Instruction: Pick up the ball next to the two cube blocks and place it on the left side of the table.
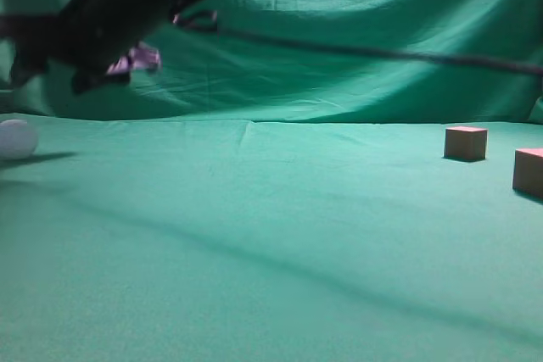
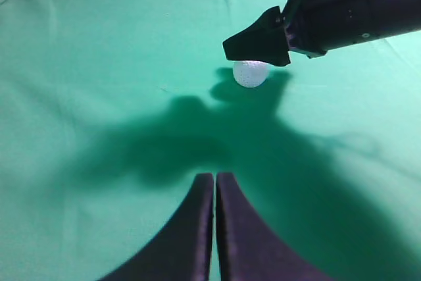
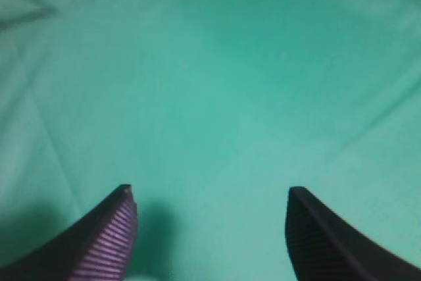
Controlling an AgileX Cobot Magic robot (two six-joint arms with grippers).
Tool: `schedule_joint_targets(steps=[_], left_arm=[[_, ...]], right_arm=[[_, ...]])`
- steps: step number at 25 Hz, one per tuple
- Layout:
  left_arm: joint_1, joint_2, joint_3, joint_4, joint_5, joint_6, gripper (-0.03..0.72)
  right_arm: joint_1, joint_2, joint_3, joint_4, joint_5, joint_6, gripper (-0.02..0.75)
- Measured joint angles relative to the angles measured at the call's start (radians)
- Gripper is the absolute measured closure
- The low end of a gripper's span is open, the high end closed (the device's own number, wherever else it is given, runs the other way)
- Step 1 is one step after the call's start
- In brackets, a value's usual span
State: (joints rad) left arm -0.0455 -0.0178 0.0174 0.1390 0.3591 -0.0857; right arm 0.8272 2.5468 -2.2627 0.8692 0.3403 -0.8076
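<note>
The white dimpled ball (image 1: 15, 139) rests on the green table (image 1: 254, 235) at the far left edge of the exterior view. It also shows in the left wrist view (image 2: 250, 74). The two reddish-brown cube blocks (image 1: 466, 142) (image 1: 529, 171) stand far off at the right. My right gripper (image 3: 209, 192) is open and empty, reaching across to the left. It hovers above the ball, apart from it, in the exterior view (image 1: 51, 74) and the left wrist view (image 2: 258, 43). My left gripper (image 2: 215, 179) is shut and empty, some way short of the ball.
The green backdrop (image 1: 339, 40) hangs behind the table. A dark cable (image 1: 382, 54) runs from the right arm across the upper part of the exterior view. The arm's shadow (image 2: 197, 136) lies on the cloth.
</note>
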Motion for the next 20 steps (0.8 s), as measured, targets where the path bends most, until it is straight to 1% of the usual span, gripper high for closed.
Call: schedule_joint_targets(steps=[3, 5, 6, 8, 10, 11, 12, 13, 15, 18, 20], left_arm=[[0.000, 0.000, 0.000, 0.000, 0.000, 0.000, 0.688], [0.000, 0.000, 0.000, 0.000, 0.000, 0.000, 0.688], [0.000, 0.000, 0.000, 0.000, 0.000, 0.000, 0.688], [0.000, 0.000, 0.000, 0.000, 0.000, 0.000, 0.688], [0.000, 0.000, 0.000, 0.000, 0.000, 0.000, 0.688], [0.000, 0.000, 0.000, 0.000, 0.000, 0.000, 0.688], [0.000, 0.000, 0.000, 0.000, 0.000, 0.000, 0.688], [0.000, 0.000, 0.000, 0.000, 0.000, 0.000, 0.688], [0.000, 0.000, 0.000, 0.000, 0.000, 0.000, 0.688], [0.000, 0.000, 0.000, 0.000, 0.000, 0.000, 0.688], [0.000, 0.000, 0.000, 0.000, 0.000, 0.000, 0.688]], right_arm=[[-0.036, -0.110, 0.000, -0.002, 0.100, -0.001, 0.297], [-0.064, -0.188, -0.002, -0.007, 0.230, 0.021, 0.297], [-0.076, -0.218, -0.003, -0.019, 0.304, 0.045, 0.346], [-0.101, -0.282, -0.006, -0.084, 0.437, 0.119, 0.466], [-0.123, -0.336, -0.006, -0.180, 0.560, 0.190, 0.627], [-0.132, -0.364, -0.006, -0.235, 0.616, 0.227, 0.673], [-0.145, -0.391, -0.006, -0.280, 0.665, 0.267, 0.696], [-0.154, -0.418, -0.006, -0.333, 0.707, 0.302, 0.738], [-0.173, -0.467, -0.006, -0.433, 0.781, 0.384, 0.738], [-0.183, -0.540, -0.006, -0.583, 0.888, 0.451, 0.738], [-0.183, -0.588, -0.007, -0.684, 0.916, 0.503, 0.738]])
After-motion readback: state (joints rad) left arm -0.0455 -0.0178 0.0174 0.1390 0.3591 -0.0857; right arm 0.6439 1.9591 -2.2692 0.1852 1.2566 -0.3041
